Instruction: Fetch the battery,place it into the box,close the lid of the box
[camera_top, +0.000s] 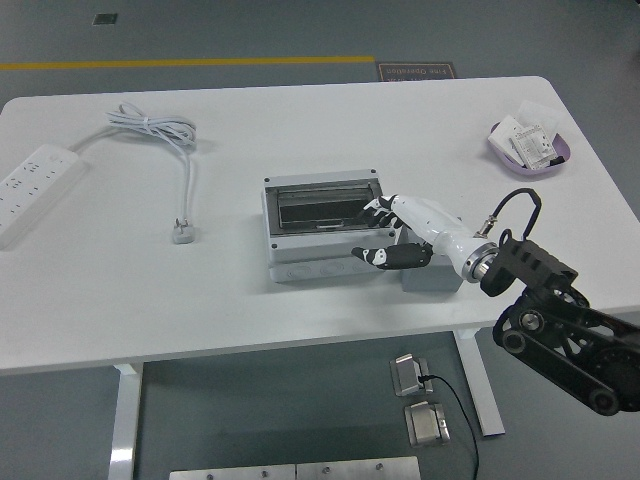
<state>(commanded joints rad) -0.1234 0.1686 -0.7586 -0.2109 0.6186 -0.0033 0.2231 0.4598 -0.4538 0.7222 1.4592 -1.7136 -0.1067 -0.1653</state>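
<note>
Right hand (385, 232) reaches over the box's (322, 228) right edge, fingers spread and empty, placed to work the lid. I cannot tell where the battery is.

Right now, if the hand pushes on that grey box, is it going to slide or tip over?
The grey box looks wide, low and flat-based, so tipping seems unlikely. The white table looks smooth, so a sideways shove from the right hand at its right edge might slide it. Its rigid-looking walls probably will not flex.
</note>
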